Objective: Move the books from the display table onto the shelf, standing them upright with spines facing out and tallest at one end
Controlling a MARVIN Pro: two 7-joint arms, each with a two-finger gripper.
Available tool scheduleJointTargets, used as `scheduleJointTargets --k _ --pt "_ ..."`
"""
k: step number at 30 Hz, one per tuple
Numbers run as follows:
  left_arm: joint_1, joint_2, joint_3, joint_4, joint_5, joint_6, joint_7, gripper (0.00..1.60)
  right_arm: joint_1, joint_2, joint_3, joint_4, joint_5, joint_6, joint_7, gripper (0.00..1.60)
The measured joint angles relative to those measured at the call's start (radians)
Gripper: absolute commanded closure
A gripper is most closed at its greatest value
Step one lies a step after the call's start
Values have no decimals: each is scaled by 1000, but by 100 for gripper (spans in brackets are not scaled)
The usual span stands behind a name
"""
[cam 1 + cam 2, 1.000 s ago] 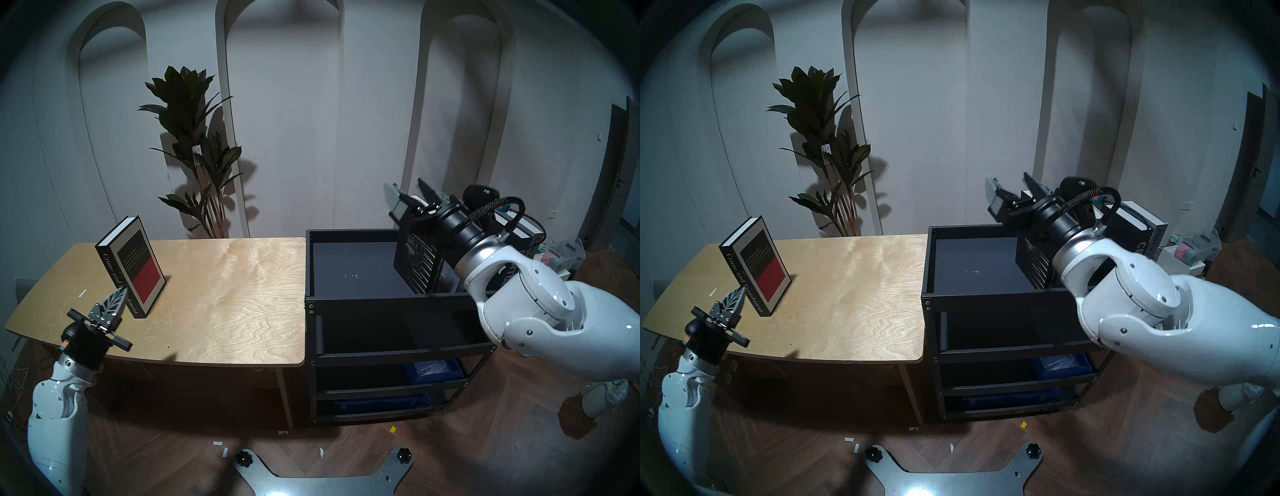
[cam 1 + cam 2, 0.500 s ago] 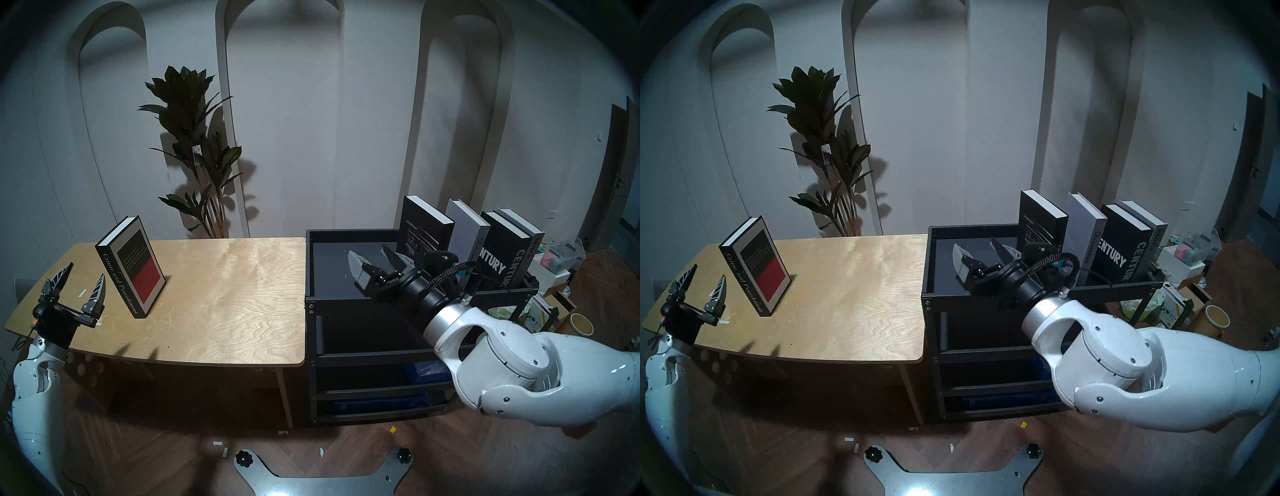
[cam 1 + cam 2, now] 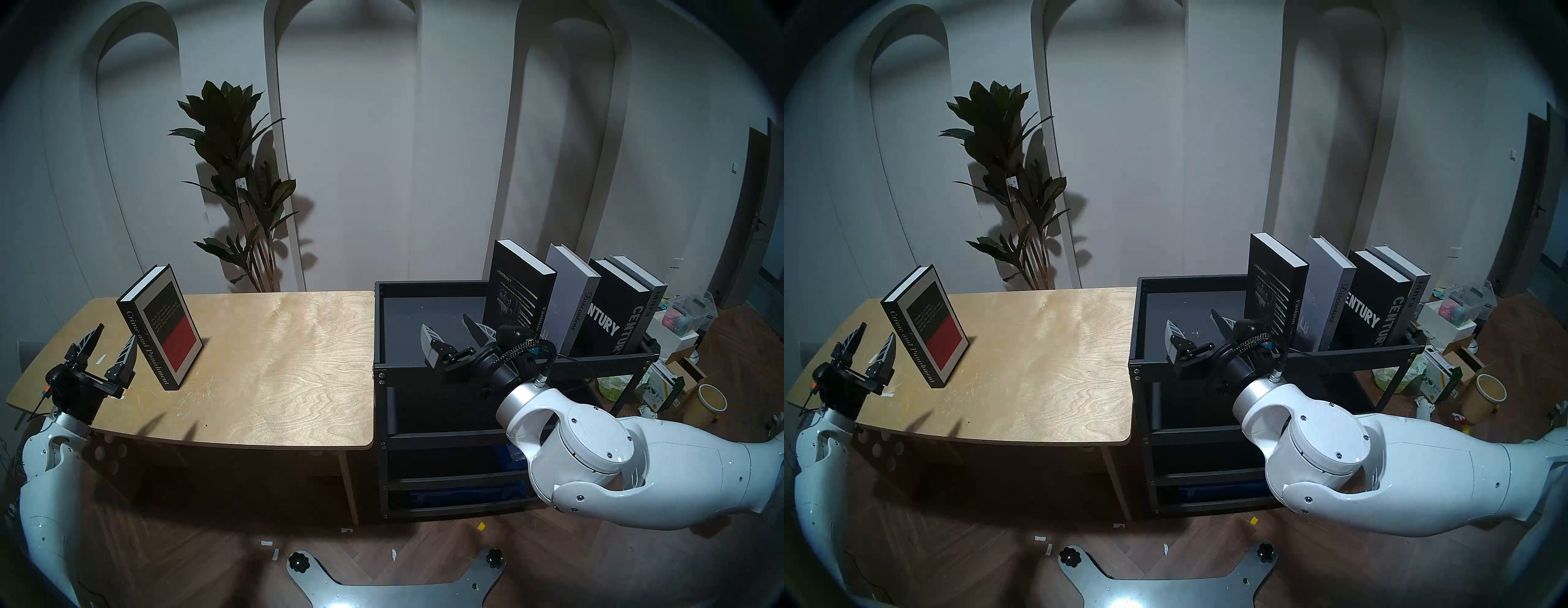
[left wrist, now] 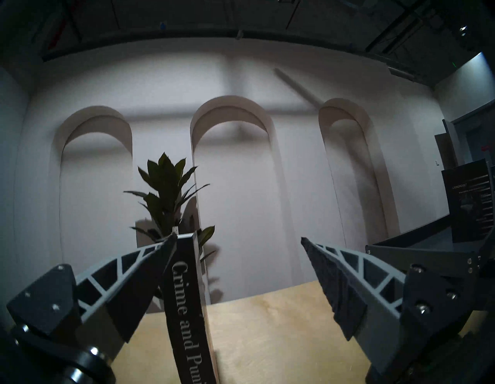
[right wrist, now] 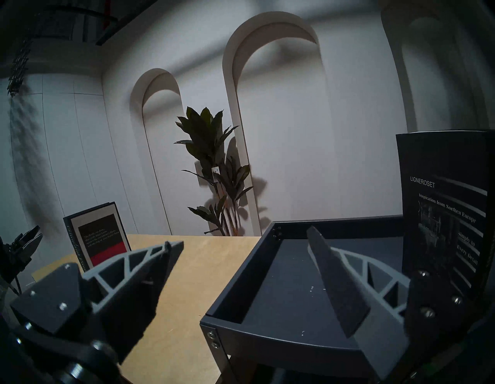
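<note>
The Crime and Punishment book (image 3: pixel 161 327) stands upright on the plywood display table (image 3: pixel 275 361), spine toward me. My left gripper (image 3: pixel 116 335) is open just before its spine. In the left wrist view the spine (image 4: pixel 187 308) stands between the fingers (image 4: pixel 334 281), close to the view-left one, and I cannot tell if it touches. On the black shelf (image 3: pixel 407 327), four books stand upright at the right: Fashion (image 3: pixel 515 293), grey Discontent (image 3: pixel 568 297), Century (image 3: pixel 611 310) and ianra (image 3: pixel 649 293). My right gripper (image 3: pixel 445 323) is open and empty over the tray, left of Fashion (image 5: pixel 442 214).
A potted plant (image 3: pixel 237 191) stands behind the table. Blue bins (image 3: pixel 530 454) sit in the shelf's lower tiers. Boxes and a paper tub (image 3: pixel 712 399) clutter the floor at the right. A strip of tape (image 3: pixel 101 360) lies near the table's left edge.
My right gripper came down from the top of the Fashion book and drew back toward me, open. My left gripper turned, spread its fingers and moved up to the Crime and Punishment spine.
</note>
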Motion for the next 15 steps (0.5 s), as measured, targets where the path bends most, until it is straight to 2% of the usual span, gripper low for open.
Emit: scheduleJointTargets --k 6,15 --pt "-57 56 30 52 -7 45 43 0 10 -19 2 18 -5 9 -5 0" --pt "-145 127 141 129 -24 90 97 0 18 -37 1 22 -12 9 -7 0"
